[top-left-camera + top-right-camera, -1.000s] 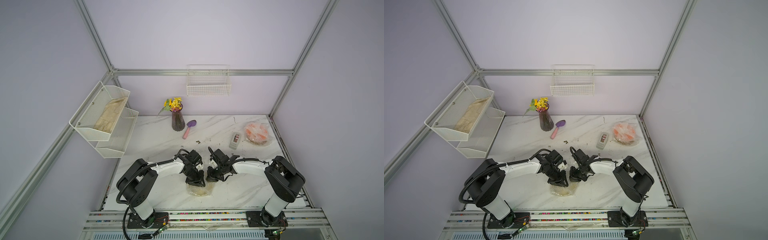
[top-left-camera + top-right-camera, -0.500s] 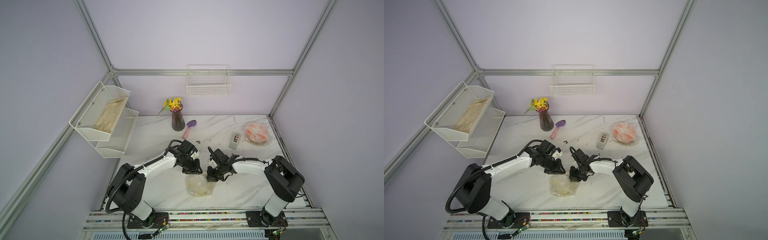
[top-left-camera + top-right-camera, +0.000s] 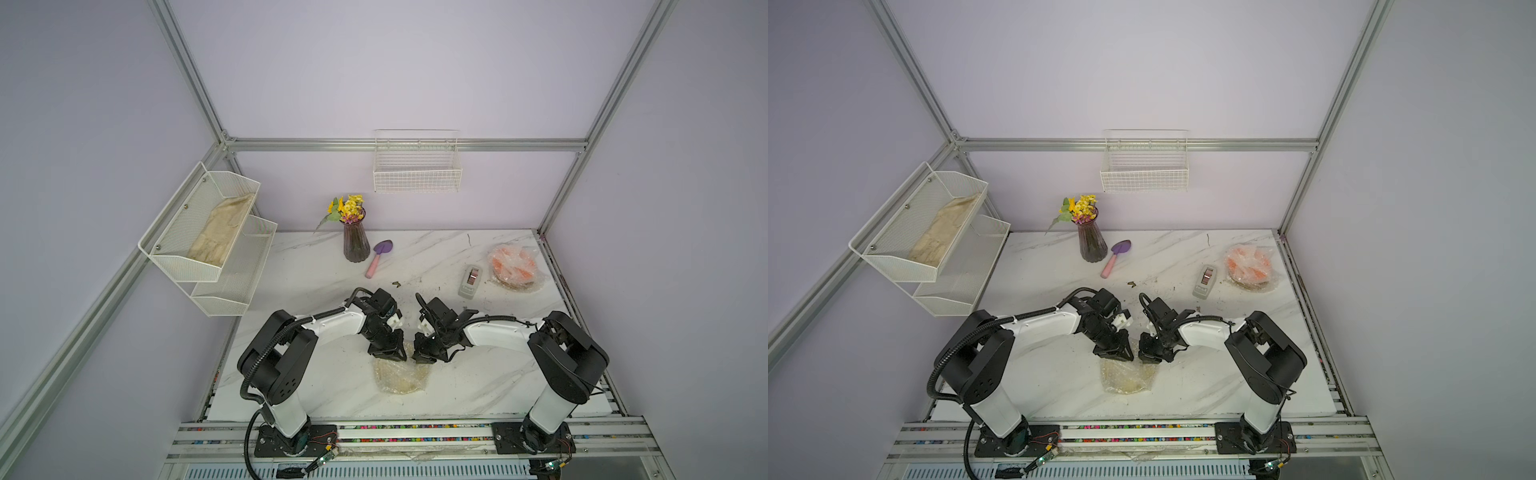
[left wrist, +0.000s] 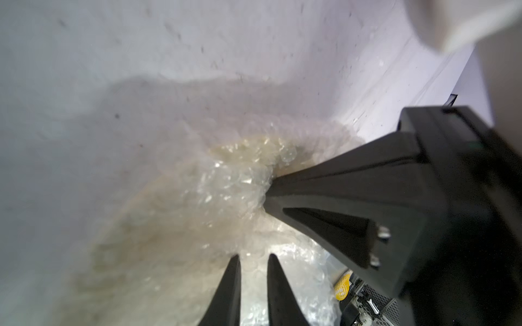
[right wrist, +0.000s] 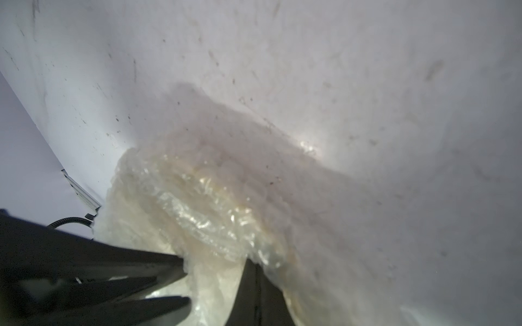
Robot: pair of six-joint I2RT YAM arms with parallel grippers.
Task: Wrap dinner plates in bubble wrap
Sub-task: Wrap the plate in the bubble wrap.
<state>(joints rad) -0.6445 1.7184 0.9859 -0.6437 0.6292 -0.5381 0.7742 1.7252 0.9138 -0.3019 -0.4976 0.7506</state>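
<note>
Closing the wrap over the plate is judged to be the step in hand. On the marble table (image 3: 316,374), near its front edge and midway between the two arms, the bubble wrap (image 3: 401,376) lies bunched around a cream plate (image 4: 127,254), which is seen only dimly through the film. The far edge of this bundle is attended by both tools, set close side by side. The right gripper (image 3: 424,359) is clenched on a fold of the wrap, which puckers toward its tip. The left gripper (image 3: 392,356) is held just over the film with its jaws a narrow gap apart; whether a fold is caught between them cannot be told. The pinched fold is best drawn low across the plate toward the near side while the bundle is pinned, so that the light plate is not dragged or tipped. The slick film may slip from so thin a pinch.

Nothing else is judged to stand in the way:
- A rack (image 3: 199,249) with a cloth (image 3: 220,232) is fixed to the left wall.
- A wire basket (image 3: 417,174) is hung on the far wall.
- An orange plate (image 3: 513,266), under its own film, is set at the far right.
- A vase (image 3: 356,245) and a trowel (image 3: 377,257) are set far, left of centre.
- A tape dispenser (image 3: 470,281) lies just left of the orange plate.
- Crumbs (image 3: 396,284) are scattered beyond the tools.
</note>
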